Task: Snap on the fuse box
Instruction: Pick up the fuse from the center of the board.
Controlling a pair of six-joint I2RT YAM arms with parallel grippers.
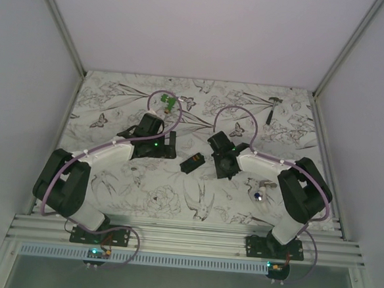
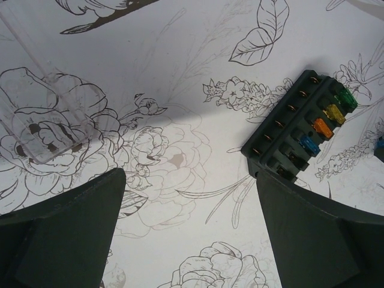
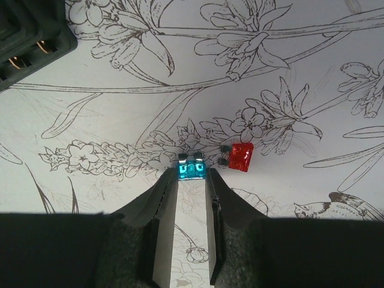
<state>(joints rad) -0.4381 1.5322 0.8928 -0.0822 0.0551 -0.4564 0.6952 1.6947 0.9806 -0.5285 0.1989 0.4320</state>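
Fuse box (image 1: 192, 162) central on table (image 1: 116, 99), far from edges.

Nothing legible for you in any view. The closest thing to a marking is the dark marks on the top of the blue fuse (image 3: 192, 170) in the right wrist view, and they're too blurred to read as a rating. The face of the red fuse (image 3: 241, 156) beside it is just as unreadable. On the fuse box (image 2: 306, 123) in the left wrist view, the coloured fuse tops are too small to give you digits. From the top camera everything is too small to read.
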